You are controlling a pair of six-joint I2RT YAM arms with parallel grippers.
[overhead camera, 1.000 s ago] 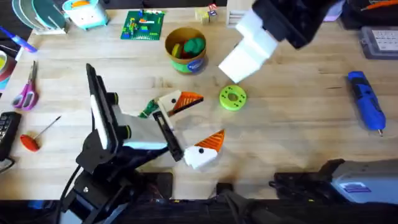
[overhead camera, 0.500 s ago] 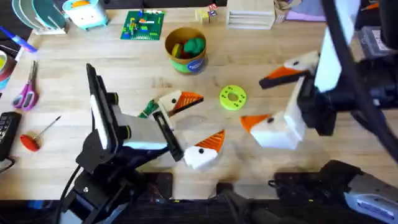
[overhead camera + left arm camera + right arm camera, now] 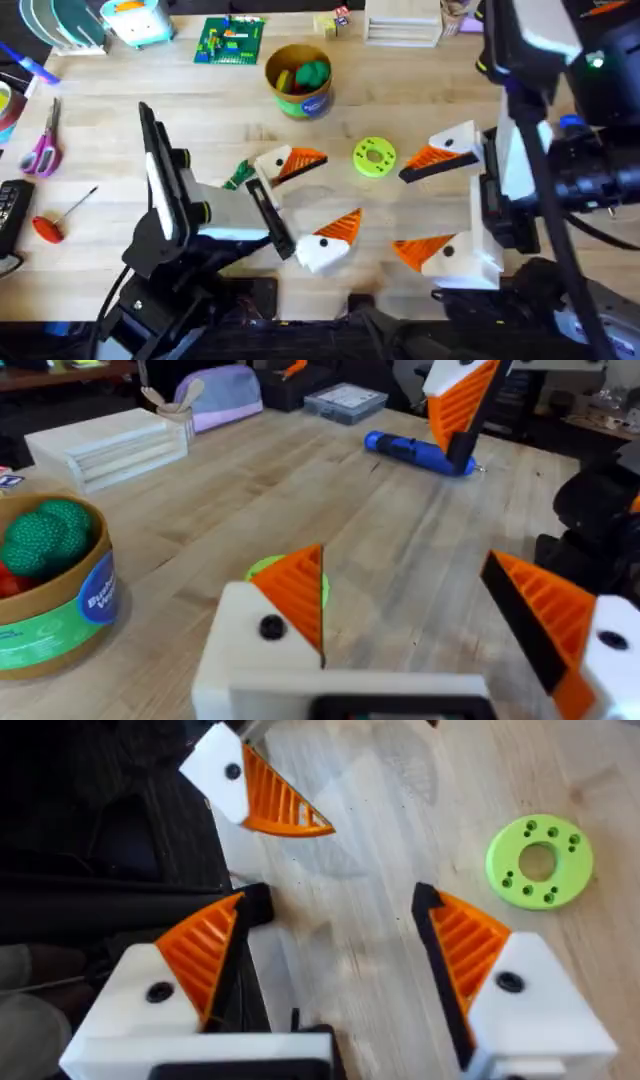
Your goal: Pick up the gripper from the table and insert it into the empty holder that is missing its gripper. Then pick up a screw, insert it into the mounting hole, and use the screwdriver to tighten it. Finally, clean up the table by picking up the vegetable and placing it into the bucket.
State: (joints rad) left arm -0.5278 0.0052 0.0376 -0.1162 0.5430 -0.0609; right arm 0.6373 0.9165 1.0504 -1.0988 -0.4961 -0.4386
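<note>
right end effector (image 3: 325, 965): fingers spread, empty | green ring disc (image 3: 539, 861): on table beyond

The only lettering I can make out sits on the blue label band of the bucket (image 3: 55, 600), in white letters that start "Bu" on one line and "Vege" on the line below, the rest curving out of sight. From overhead the same band on the bucket (image 3: 299, 82) is too small to read.

A robotics lab bench — wooden table (image 3: 200, 110), scissors (image 3: 42, 148), parts box (image 3: 345, 402), toys.
</note>
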